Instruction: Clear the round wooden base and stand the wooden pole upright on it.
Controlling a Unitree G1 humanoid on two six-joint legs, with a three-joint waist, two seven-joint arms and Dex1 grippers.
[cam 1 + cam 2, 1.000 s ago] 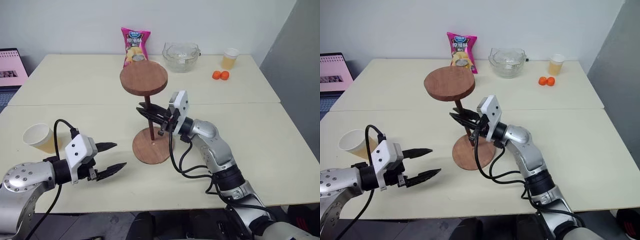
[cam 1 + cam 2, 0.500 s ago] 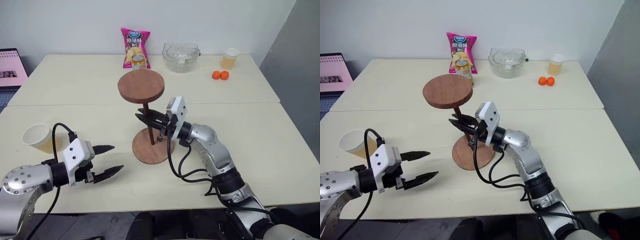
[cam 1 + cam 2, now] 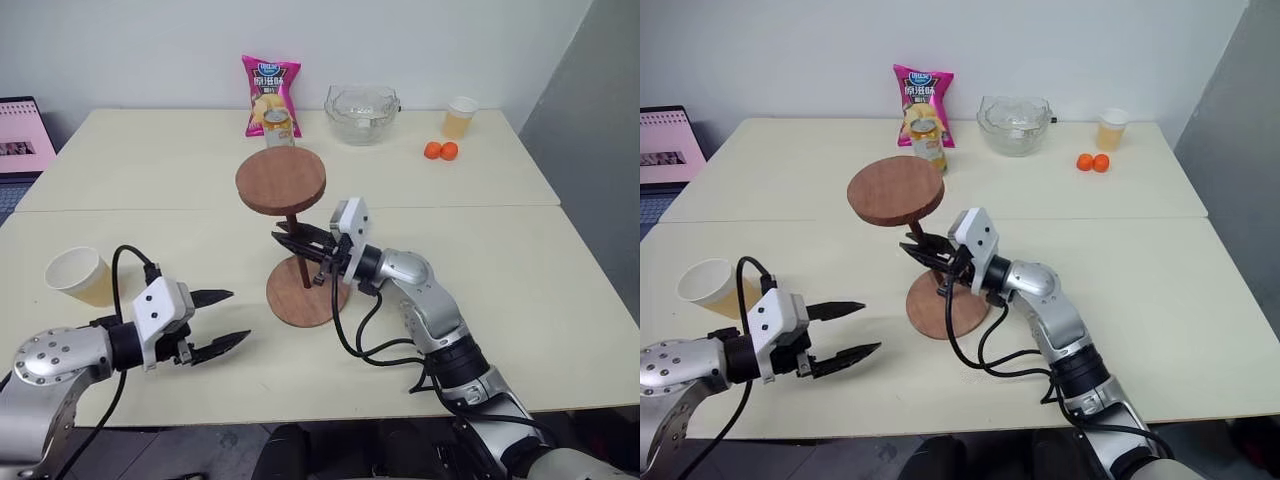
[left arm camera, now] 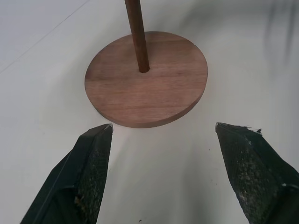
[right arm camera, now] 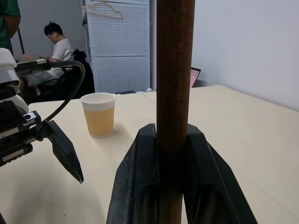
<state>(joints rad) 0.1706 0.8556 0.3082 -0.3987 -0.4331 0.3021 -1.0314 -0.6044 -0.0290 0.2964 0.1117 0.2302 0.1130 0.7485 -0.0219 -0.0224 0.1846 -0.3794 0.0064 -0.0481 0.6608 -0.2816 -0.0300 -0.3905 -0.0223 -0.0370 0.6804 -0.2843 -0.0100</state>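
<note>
The pole (image 3: 297,245) stands upright on the base (image 3: 304,291), its lower end at the centre of the disc, as the left wrist view shows. Its own fixed disc is at the top, roughly level, high over the base. The base lies flat on the desk (image 3: 560,270), near the seam where two desk tops meet.

The right tool (image 3: 296,241) comes in from the right, pointing left, and its black fingers (image 5: 135,182) are clamped on the pole's shaft about midway between the two discs. In the right wrist view the rod runs straight up between the two fingers, touching both.

The left tool (image 3: 226,318) hangs just above the desk to the left of the base, pointing toward it, with its fingers (image 4: 88,172) spread wide and nothing between them. It is apart from the base; the base sits in line with the gap between the fingers.

A paper cup (image 3: 78,276) stands on the desk at the far left, behind the left tool. Further back are a pink snack bag (image 3: 270,95) with a can (image 3: 278,126) just in front of it, a glass bowl (image 3: 361,113), another cup (image 3: 460,117) holding what may be a yellowish drink, and two small orange fruits (image 3: 441,151) beside it. A laptop (image 3: 22,137) sits off the desk's left edge. In the right wrist view a seated person (image 5: 58,44) appears in the background.
</note>
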